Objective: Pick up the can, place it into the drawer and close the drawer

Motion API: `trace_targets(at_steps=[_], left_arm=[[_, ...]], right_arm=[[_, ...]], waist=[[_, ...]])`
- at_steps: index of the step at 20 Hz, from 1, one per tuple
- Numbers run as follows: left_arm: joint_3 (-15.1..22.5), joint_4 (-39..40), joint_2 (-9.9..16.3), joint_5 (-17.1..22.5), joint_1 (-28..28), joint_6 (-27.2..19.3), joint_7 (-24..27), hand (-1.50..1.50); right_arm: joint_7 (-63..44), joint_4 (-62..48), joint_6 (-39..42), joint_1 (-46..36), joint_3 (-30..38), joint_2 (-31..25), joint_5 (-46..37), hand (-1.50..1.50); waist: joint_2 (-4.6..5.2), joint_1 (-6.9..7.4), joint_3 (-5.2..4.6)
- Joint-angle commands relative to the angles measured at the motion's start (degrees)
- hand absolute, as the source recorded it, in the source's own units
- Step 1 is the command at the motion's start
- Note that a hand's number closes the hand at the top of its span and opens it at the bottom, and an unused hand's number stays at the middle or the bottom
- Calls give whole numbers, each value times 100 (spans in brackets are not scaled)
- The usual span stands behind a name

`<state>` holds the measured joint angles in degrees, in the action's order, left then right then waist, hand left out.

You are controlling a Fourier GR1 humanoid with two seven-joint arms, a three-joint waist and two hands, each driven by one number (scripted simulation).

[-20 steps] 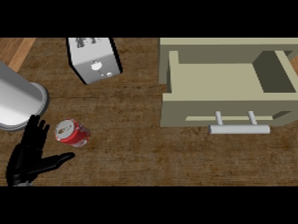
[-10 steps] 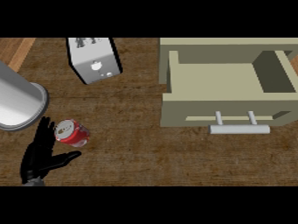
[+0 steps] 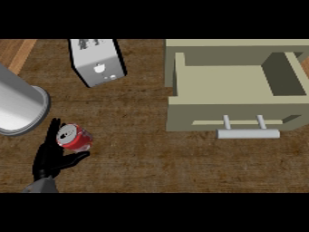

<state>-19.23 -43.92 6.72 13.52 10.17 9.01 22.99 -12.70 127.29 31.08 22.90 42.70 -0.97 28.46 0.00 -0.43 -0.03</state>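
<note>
The left hand [image 3: 51, 158] has moved up to the can [image 3: 74, 137] since a second ago; its straight fingers and thumb now flank it, uncurled. The can stands where it was, near the worktop's [image 3: 150, 154] left edge. The drawer [image 3: 240, 97] stays open.

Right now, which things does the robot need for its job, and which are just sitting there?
For the job:
- red can
- open drawer with its handle
- left hand, right by the can

Just sitting there:
- white toaster
- big grey cylinder
- wooden counter
</note>
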Motion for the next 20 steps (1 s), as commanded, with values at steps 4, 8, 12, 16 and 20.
trace_targets(at_steps=[4, 8, 12, 16, 20], left_arm=[[2, 298, 13, 327, 286, 439, 65, 150], [134, 251, -41, 381, 708, 441, -354, 150], [202, -19, 47, 495, 711, 769, -267, 150], [155, 329, 15, 520, 942, 581, 73, 150], [527, -827, -528, 474, 692, -29, -385, 150]], right_arm=[[-2, -111, 204, 25, 156, -36, 189, -150], [-246, 43, 203, 240, 379, -150, 804, -150], [22, 385, 46, 489, -37, 91, 388, -150], [-284, 362, -101, 203, -94, 94, 298, -150], [-161, 464, 133, 778, 256, 96, 780, -150]], waist=[[-6, 7, 3], [-9, -19, 2], [-11, -17, 3], [3, -8, 0], [-19, -5, 5]])
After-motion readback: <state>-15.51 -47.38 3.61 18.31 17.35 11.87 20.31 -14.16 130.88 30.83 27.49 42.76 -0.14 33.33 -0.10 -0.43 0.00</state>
